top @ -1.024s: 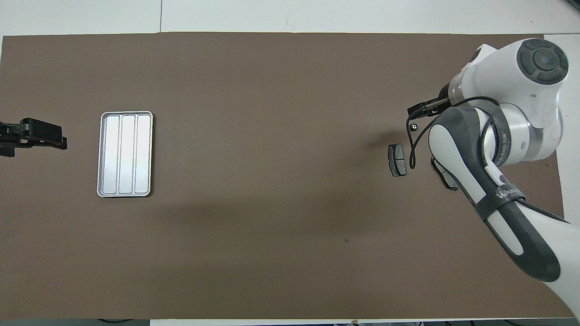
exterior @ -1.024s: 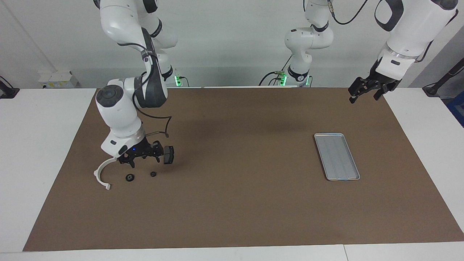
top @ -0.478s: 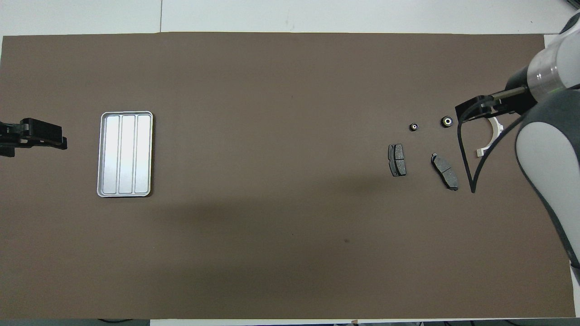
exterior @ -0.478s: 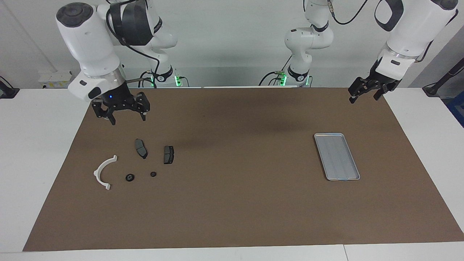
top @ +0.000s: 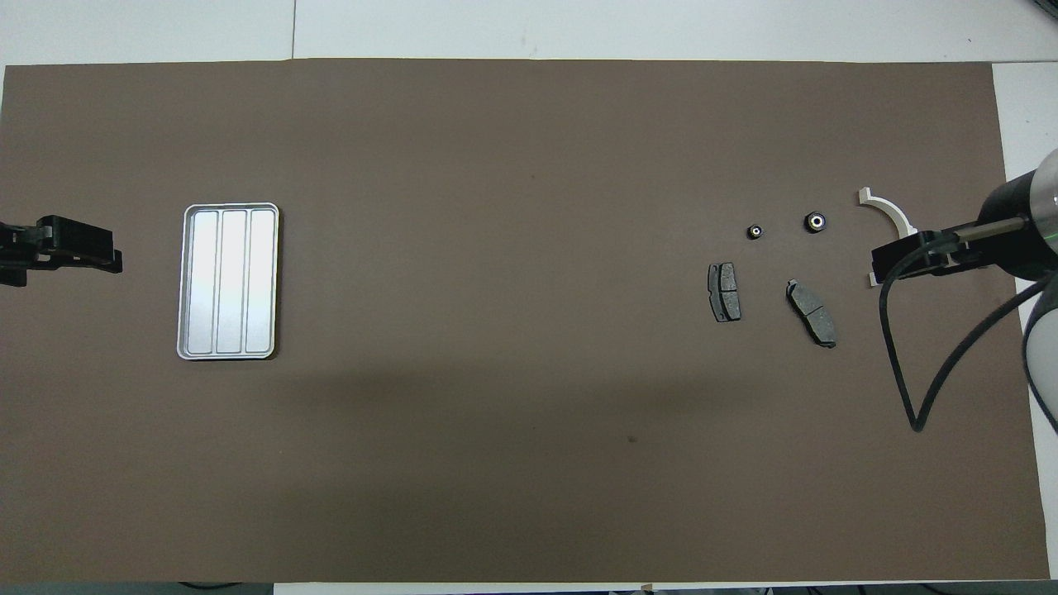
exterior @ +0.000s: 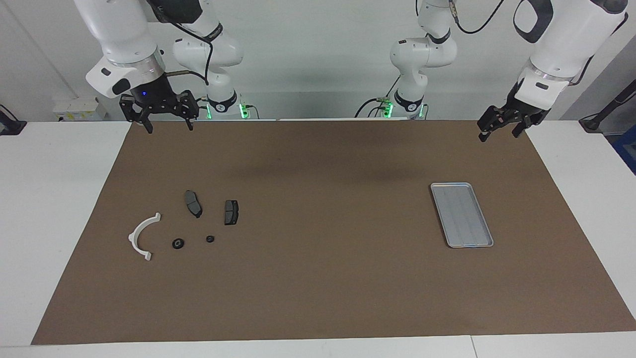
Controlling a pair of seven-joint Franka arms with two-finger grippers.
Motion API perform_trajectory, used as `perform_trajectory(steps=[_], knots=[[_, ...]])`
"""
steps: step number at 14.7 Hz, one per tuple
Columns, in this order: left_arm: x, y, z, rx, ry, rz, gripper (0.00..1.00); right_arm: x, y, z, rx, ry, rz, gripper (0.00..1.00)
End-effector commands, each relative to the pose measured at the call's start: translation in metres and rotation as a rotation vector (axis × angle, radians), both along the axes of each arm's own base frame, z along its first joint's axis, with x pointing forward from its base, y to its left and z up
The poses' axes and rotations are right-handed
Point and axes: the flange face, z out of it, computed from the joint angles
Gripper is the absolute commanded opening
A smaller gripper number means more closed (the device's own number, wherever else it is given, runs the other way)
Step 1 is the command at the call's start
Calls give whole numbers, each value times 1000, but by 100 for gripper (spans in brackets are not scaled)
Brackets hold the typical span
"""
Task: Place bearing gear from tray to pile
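Both bearing gears (exterior: 178, 243) lie in the pile (exterior: 191, 223) below the raised right gripper (exterior: 165, 125), jaws apart and empty (tray (exterior: 461, 215) bare), left gripper (exterior: 501, 127) likewise apart.

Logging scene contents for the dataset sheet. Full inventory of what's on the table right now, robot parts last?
tray: 1, silver-grey metal, nothing in it, on the mat toward the left arm's end.
white half-ring bracket: 1, white, at the right arm's end of the mat.
brake-pad pieces: 2, dark grey, one beside the other, nearer the robots than the gears.
bearing gears: 2, small, black, round, one next to the bracket, one beside it.
mat: 1, brown, covers most of the white table.
right gripper: open, holds nothing, raised over the mat's edge by the robots.
left gripper: open, holds nothing, waiting over its end of the mat.
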Motion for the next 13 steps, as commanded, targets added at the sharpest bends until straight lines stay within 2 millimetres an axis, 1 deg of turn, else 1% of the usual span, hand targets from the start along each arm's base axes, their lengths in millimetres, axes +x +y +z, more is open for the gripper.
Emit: perform_trajectory(steps=[1, 6, 10, 13], knots=[[-2, 0, 0, -13, 14, -5, 100, -3, -4, -2, 2, -18, -25, 100], [-1, 1, 0, -13, 14, -4, 100, -6, -4, -4, 7, 7, -29, 100], [-2, 0, 0, -13, 14, -5, 100, -6, 0, -7, 26, 16, -47, 100], [-2, 0, 0, -13, 14, -5, 100, -7, 0, -6, 25, 13, -68, 100]])
